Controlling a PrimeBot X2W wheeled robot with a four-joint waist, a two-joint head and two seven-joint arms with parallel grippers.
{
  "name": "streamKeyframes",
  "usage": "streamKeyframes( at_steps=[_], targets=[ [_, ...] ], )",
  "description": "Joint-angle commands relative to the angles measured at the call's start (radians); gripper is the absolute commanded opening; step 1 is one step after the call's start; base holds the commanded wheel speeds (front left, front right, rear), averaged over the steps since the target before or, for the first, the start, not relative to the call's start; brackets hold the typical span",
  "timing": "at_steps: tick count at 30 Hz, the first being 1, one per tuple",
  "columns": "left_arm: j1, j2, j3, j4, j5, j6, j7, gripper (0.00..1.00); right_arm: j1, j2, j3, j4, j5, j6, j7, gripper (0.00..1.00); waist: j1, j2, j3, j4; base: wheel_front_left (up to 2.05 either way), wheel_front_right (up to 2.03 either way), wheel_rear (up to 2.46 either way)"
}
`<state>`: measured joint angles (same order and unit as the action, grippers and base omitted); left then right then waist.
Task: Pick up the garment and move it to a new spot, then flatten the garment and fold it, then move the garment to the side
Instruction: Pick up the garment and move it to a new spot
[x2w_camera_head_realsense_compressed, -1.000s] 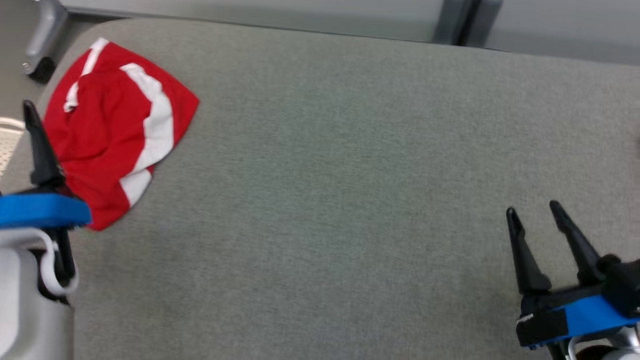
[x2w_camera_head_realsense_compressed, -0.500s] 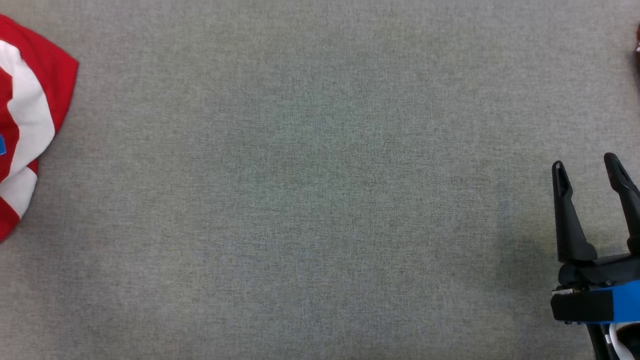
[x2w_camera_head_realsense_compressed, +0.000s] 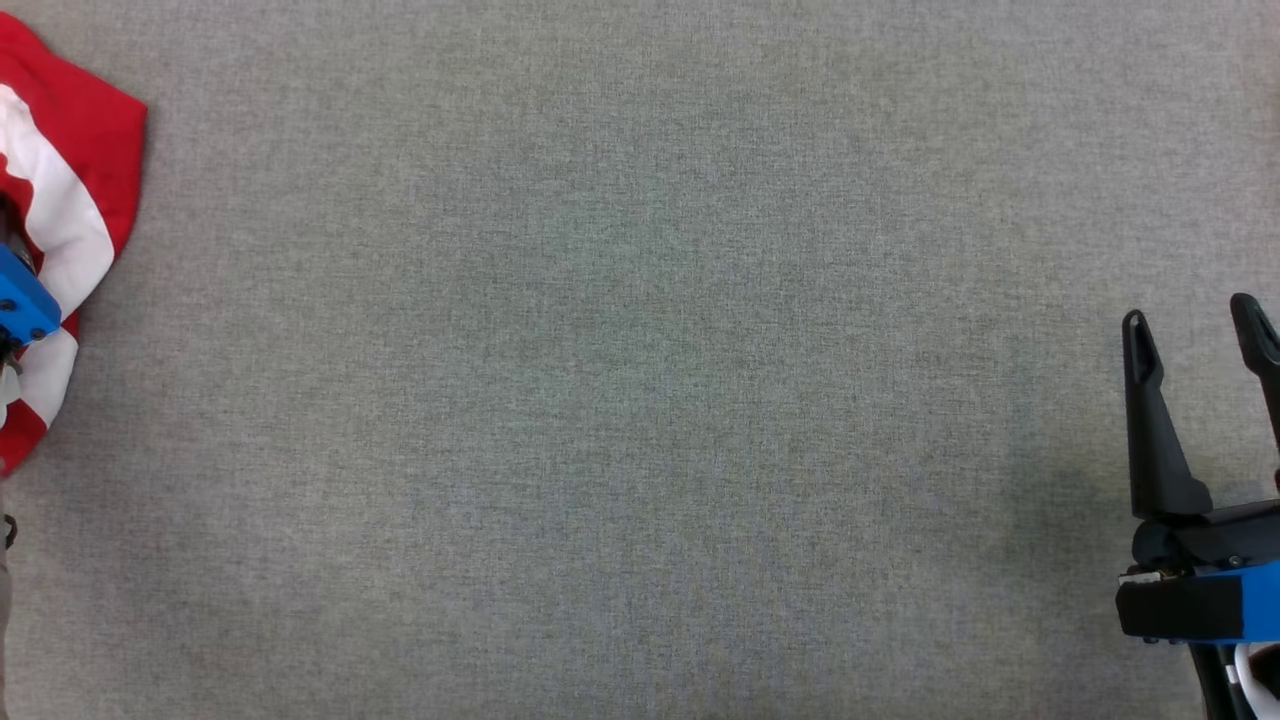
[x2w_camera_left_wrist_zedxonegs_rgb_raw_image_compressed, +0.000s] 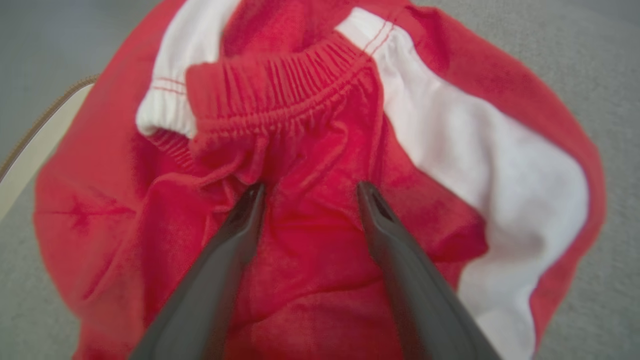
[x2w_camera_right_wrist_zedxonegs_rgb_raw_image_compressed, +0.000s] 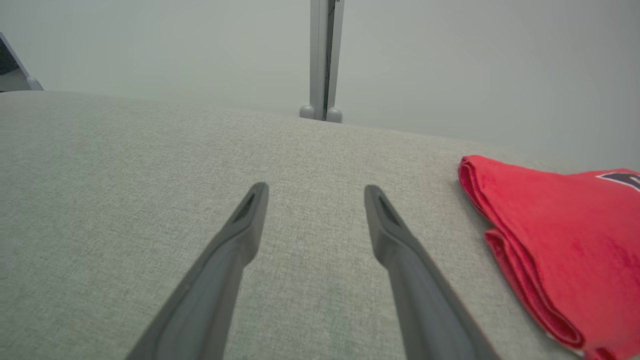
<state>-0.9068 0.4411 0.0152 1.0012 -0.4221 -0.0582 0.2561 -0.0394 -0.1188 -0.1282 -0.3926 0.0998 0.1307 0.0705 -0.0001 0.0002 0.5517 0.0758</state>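
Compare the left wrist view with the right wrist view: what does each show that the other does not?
Left wrist: the crumpled red-and-white garment with its elastic waistband, under the open left end effector. Right wrist: a folded red cloth, a grey post and the open right end effector. Both: the grey fabric surface.

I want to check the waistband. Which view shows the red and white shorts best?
The left wrist view: the shorts lie close, elastic waistband clear beyond the open left gripper. The head view catches their edge at its left. The right wrist view faces another folded red cloth.
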Motion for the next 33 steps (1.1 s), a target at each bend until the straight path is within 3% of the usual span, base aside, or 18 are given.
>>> streamKeyframes(
  at_steps=[1, 2, 3, 4, 14, 22, 33],
  targets=[
    [0.012, -0.019, -0.008, 0.030, -0.008, 0.003, 0.030, 1.00, -0.014, -0.003, 0.004, -0.004, -0.004, 0.000, 0.004, 1.00, 0.0001, -0.0002, -0.003, 0.000, 0.00, 0.00, 0.00],
    [0.011, -0.021, -0.010, 0.039, -0.009, 0.004, 0.045, 0.82, -0.014, -0.002, 0.007, -0.003, -0.005, 0.000, 0.004, 1.00, 0.0001, -0.0002, -0.006, -0.001, 0.00, 0.00, 0.00],
    [0.010, -0.020, -0.016, 0.043, -0.006, 0.003, 0.053, 0.27, -0.014, -0.001, 0.010, -0.003, -0.005, 0.000, 0.005, 1.00, 0.0001, -0.0002, -0.009, -0.003, 0.00, 0.00, 0.00],
    [0.008, -0.018, -0.018, 0.045, -0.005, 0.004, 0.056, 0.00, -0.013, 0.000, 0.011, -0.003, -0.005, 0.000, 0.005, 1.00, 0.0001, -0.0002, -0.012, -0.004, 0.00, 0.00, 0.00],
    [-0.038, -0.008, -0.054, -0.031, 0.031, 0.006, -0.057, 0.00, 0.014, 0.019, 0.019, 0.046, 0.010, 0.000, -0.025, 1.00, 0.0001, -0.0002, -0.097, -0.014, 0.00, 0.00, 0.00],
    [-0.114, 0.012, -0.119, -0.129, 0.084, -0.031, -0.207, 0.00, 0.021, 0.042, 0.045, 0.115, 0.031, 0.000, -0.057, 1.00, 0.0001, -0.0002, -0.211, -0.046, 0.00, 0.00, 0.00],
    [-0.221, -0.022, -0.242, -0.335, 0.119, -0.067, -0.282, 0.00, 0.052, 0.066, 0.080, 0.205, 0.063, 0.000, -0.115, 1.00, 0.0001, -0.0002, -0.333, -0.188, 0.00, 0.00, 0.00]
  ],
)
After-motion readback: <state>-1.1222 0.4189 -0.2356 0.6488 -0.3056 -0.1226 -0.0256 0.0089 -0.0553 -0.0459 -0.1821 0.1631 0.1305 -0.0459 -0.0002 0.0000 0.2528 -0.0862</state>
